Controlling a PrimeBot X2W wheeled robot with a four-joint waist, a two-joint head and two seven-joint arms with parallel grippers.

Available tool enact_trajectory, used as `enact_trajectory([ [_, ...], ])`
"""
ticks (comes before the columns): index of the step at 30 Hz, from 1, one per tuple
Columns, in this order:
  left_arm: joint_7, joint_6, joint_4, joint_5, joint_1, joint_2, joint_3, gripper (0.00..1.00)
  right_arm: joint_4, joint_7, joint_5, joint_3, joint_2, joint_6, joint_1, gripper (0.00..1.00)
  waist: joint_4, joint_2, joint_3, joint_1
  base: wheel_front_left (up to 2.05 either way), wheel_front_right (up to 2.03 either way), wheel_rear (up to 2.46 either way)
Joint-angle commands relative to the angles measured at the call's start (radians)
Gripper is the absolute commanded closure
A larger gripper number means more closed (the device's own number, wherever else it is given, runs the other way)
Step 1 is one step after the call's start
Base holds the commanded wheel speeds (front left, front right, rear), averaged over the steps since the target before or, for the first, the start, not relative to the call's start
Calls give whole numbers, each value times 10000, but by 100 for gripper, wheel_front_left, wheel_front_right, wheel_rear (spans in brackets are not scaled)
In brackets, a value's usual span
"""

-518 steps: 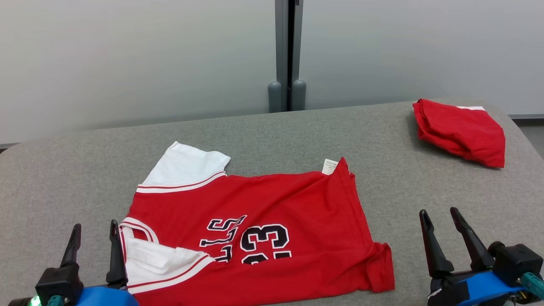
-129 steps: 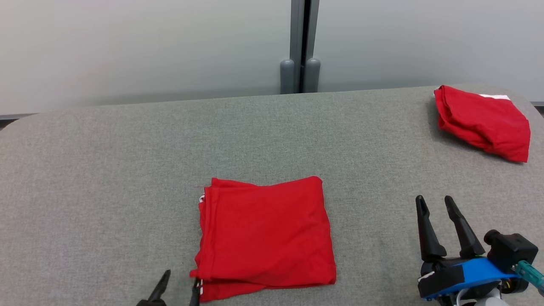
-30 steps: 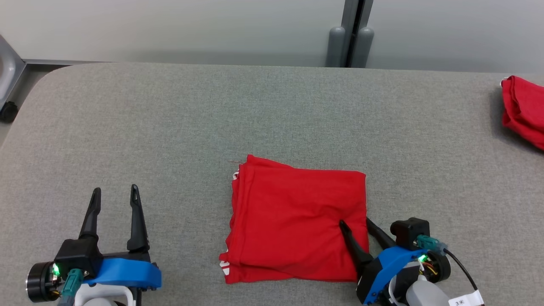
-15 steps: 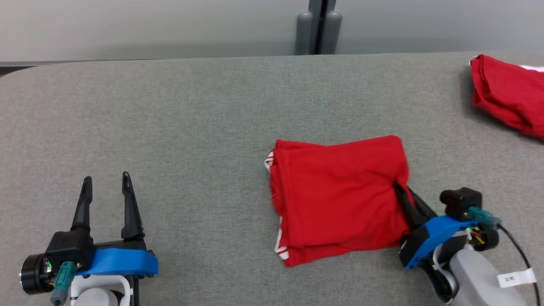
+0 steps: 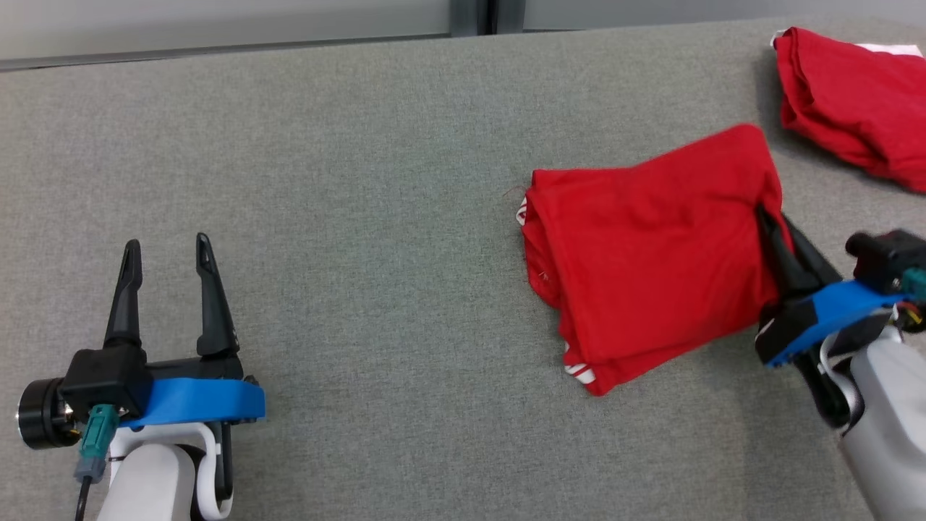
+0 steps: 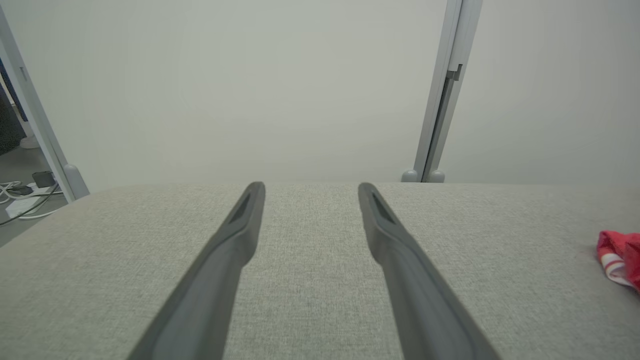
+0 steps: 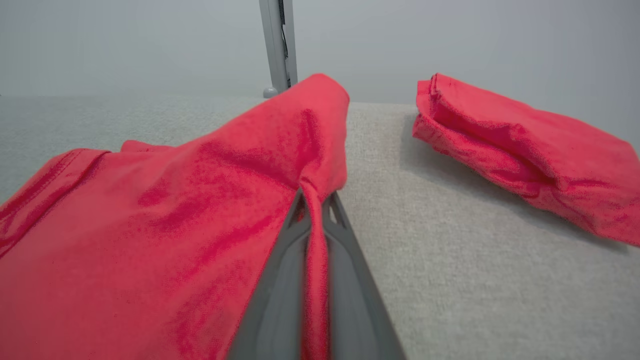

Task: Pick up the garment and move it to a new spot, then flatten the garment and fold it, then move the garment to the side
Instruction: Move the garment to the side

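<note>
At the lower left of the head view, the left end effector (image 5: 166, 243) hung over the bare grey worktop (image 5: 362, 181), its fingers spread wide with nothing between them. Right of centre lay the folded red garment (image 5: 651, 246). Its right edge was bunched and lifted where the right end effector (image 5: 774, 221) was clamped tight on a pinch of cloth, and its left side looked to rest on the worktop. Farther right, near it, sat a second folded red garment (image 5: 846, 94). The risk lay in that single-edge grip. Dragging over the coarse surface could peel the folded layers apart, or run the bundle into its neighbour and muss both.
</note>
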Motion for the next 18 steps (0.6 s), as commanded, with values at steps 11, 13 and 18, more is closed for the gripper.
enact_trajectory([
  [11,-41,-58,-322,382,-843,-149,-137,0,-212,701,183,15,-1340,3,-3034,100,208,0,1303,0,0,0,0],
  [13,-41,-44,-413,469,-956,-143,-147,0,-75,752,256,-89,-1893,2,-3427,100,187,0,1547,0,0,0,0],
  [18,-41,-20,-581,623,-1297,-62,-191,0,626,750,617,-320,-3053,3,-4046,100,64,0,2059,0,0,0,0],
])
